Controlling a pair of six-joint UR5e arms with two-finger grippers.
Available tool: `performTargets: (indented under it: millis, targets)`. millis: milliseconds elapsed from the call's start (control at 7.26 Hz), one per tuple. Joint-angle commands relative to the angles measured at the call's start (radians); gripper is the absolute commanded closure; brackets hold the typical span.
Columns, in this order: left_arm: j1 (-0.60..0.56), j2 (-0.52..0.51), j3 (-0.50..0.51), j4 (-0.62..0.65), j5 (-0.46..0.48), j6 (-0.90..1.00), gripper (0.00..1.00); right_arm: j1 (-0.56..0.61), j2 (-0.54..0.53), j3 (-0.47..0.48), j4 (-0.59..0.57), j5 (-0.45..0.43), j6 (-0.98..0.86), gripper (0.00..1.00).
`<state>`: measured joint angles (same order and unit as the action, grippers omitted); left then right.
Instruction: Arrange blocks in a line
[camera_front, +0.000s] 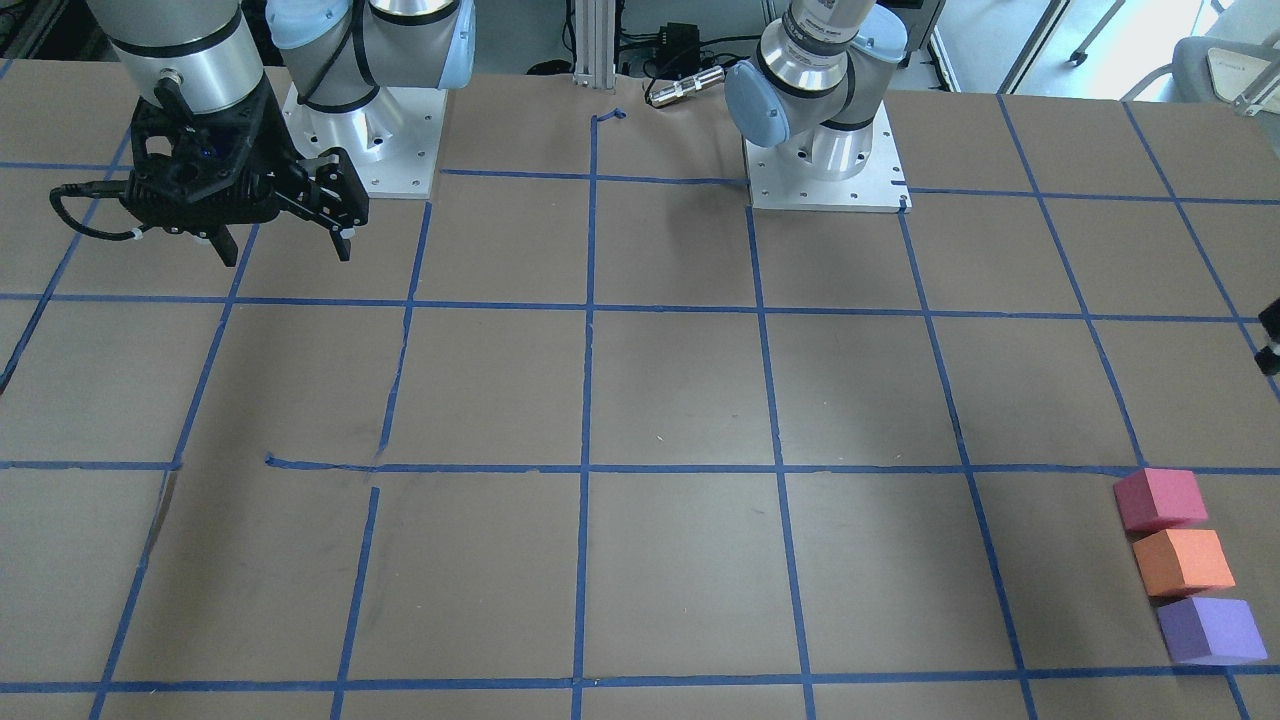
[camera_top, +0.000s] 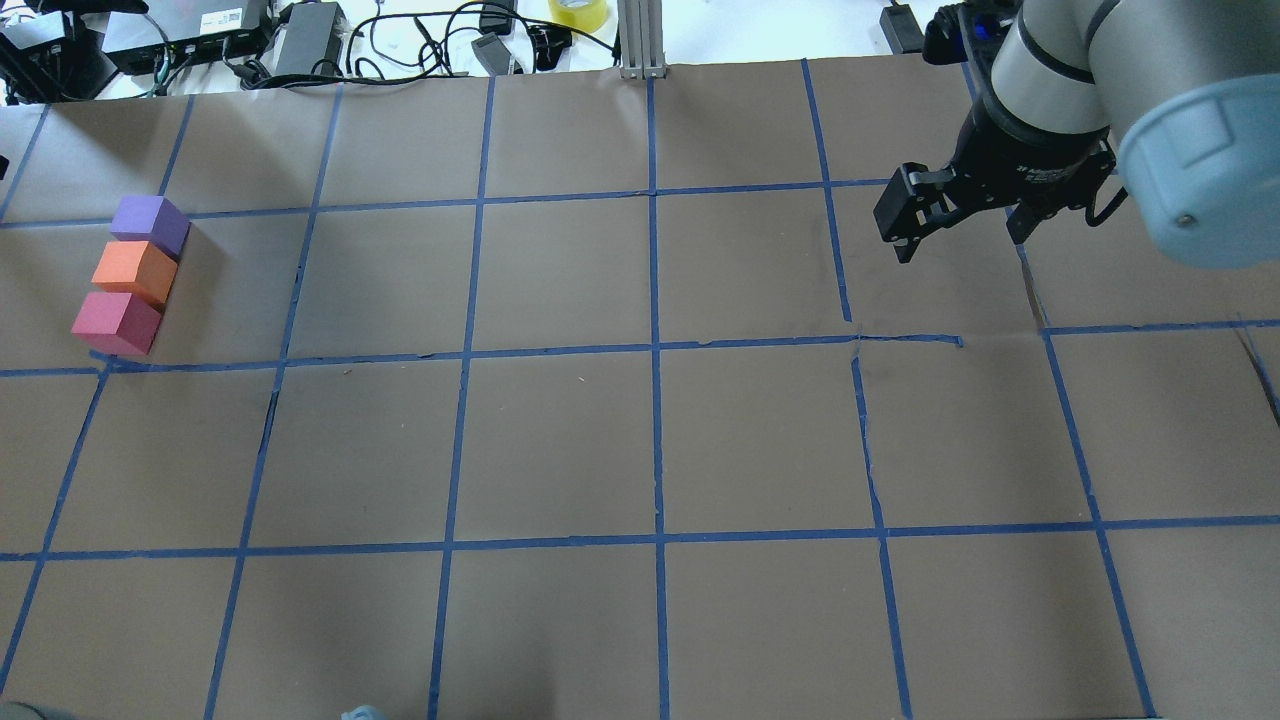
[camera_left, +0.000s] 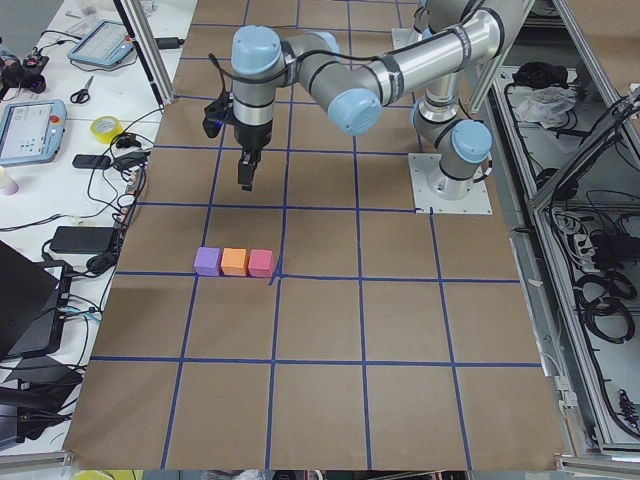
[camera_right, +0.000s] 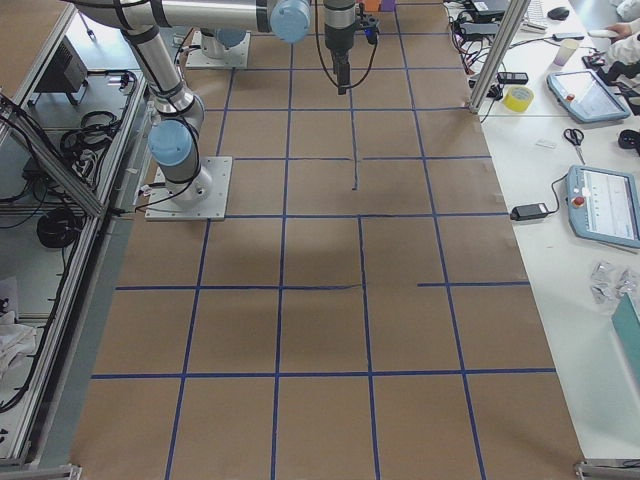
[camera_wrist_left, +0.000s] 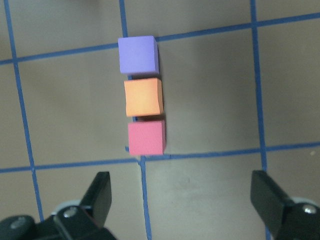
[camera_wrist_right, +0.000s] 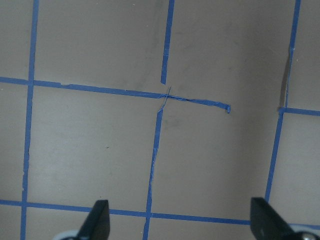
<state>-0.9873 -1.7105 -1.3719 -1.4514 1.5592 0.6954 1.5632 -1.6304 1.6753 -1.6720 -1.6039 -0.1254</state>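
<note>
Hanging above the worktop (camera_top: 560, 440) with its jaws spread wide and nothing between them, the left gripper (camera_wrist_left: 185, 200) is released. Its wrist camera looks straight down on all three blocks, which lie just ahead of its fingers (camera_wrist_left: 100, 195), clear of them and untouched. In the exterior left view this gripper is poised in the air beyond the row, on the side away from that camera.

The blocks form one straight row at the robot's left end of the worktop, on the half far from the arm bases. The orange block (camera_wrist_left: 143, 97) is in the middle, the pinkish-red block (camera_wrist_left: 146, 137) is at the end nearer the robot, and the purple block (camera_wrist_left: 138, 54) is at the far end. They sit edge to edge or very nearly so; whether the faces actually touch cannot be told. The pinkish-red block's corner rests beside a crossing of the blue tape (camera_top: 655, 440) that grids the brown surface, and the purple block meets the next tape line.

The right gripper (camera_front: 287, 250) is also released, its jaws wide apart and empty. It hovers over the robot's right side of the worktop, well apart from the blocks, and its wrist view shows only bare paper and tape below.
</note>
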Motion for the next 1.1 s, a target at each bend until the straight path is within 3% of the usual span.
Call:
performTargets:
  millis: [0, 275, 413, 689, 964]
  targets:
    - [-0.027, 0.13, -0.047, -0.101, 0.002, -0.013, 0.0, -0.006, -0.011, -0.002, 0.003, 0.001, 0.004, 0.0]
    - [-0.097, 0.157, -0.076, -0.142, 0.002, -0.108, 0.02, -0.006, -0.019, -0.003, -0.005, 0.002, 0.007, 0.0]
    - [-0.184, 0.158, -0.064, -0.153, 0.002, -0.24, 0.0, -0.006, -0.023, -0.002, 0.001, 0.002, 0.007, 0.0]
    - [-0.475, 0.125, -0.049, -0.155, 0.033, -0.649, 0.0, -0.006, -0.026, 0.0, 0.009, 0.018, 0.024, 0.0]
    - [-0.618, 0.1, -0.074, -0.141, 0.031, -0.84, 0.0, -0.008, -0.026, -0.002, 0.026, 0.022, 0.029, 0.0]
